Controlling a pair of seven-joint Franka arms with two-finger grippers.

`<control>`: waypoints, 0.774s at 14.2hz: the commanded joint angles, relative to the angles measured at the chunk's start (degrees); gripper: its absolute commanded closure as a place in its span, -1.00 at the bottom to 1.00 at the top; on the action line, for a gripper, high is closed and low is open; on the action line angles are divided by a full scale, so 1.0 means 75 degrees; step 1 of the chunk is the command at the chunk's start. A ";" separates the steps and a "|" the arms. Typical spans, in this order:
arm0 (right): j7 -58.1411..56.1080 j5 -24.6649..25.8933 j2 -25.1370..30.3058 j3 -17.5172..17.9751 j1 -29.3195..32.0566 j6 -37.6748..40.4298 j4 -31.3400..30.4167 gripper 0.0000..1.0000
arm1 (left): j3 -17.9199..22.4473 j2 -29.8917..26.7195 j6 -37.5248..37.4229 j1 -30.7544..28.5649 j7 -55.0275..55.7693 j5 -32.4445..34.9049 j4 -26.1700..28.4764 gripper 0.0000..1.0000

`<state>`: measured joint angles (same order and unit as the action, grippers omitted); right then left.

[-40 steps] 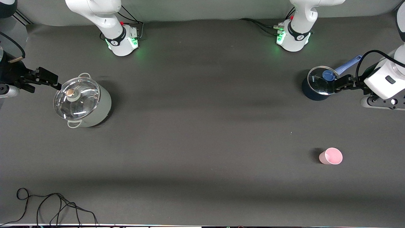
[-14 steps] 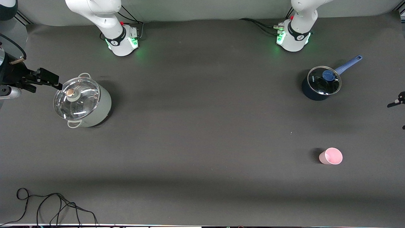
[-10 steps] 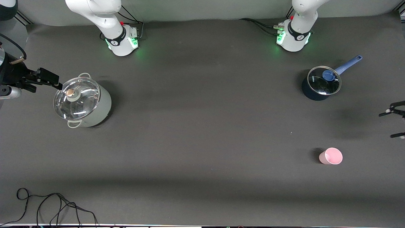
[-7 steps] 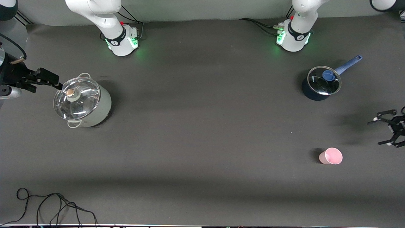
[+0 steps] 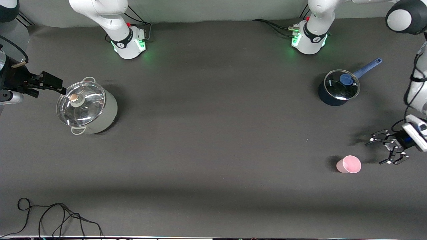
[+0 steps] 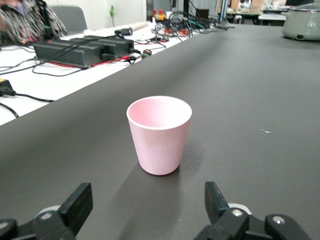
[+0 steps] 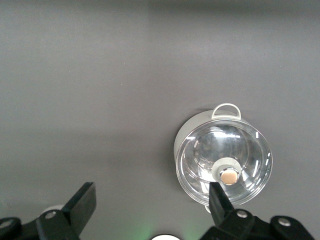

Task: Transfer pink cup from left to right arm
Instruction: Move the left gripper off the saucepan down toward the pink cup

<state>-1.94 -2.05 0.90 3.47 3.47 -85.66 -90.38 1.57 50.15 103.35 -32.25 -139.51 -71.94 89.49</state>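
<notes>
**Front view: left arm lines up on cup**

Front view: left gripper [image 5: 383, 152] spread wide beside the upright pink cup [image 5: 349, 164]; right gripper [image 5: 50, 83] waits open by the steel pot [image 5: 87, 107]

Left wrist view: cup [image 6: 159, 134] stands untouched; next, advance and close

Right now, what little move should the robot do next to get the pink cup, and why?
Probably ease the left hand forward until its open fingers sit on either side of the pink cup. The cup stands upright on the table, untouched, just ahead of that hand. The right hand waits beside the grey pot.
</notes>
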 commanded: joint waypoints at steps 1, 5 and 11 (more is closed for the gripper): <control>0.0001 0.0038 0.0044 -0.0029 -0.0029 0.0018 -0.0007 -1.00 | 0.0002 0.0262 0.0234 0.0046 -0.0558 -0.0602 0.0033 -0.99; -0.0022 0.0062 0.0044 -0.0029 -0.0029 0.0018 -0.0007 -1.00 | -0.0150 0.0439 0.0387 0.0069 -0.0734 -0.0860 0.0138 -0.99; -0.0022 0.0062 0.0044 -0.0029 -0.0029 0.0018 -0.0007 -1.00 | -0.0713 0.0451 0.0996 0.0173 -0.0734 -0.1433 0.0454 -0.99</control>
<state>-1.94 -2.05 0.90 3.46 3.47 -85.66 -90.43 -3.38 54.19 109.38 -31.78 -143.49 -80.02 91.24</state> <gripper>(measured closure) 0.000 0.000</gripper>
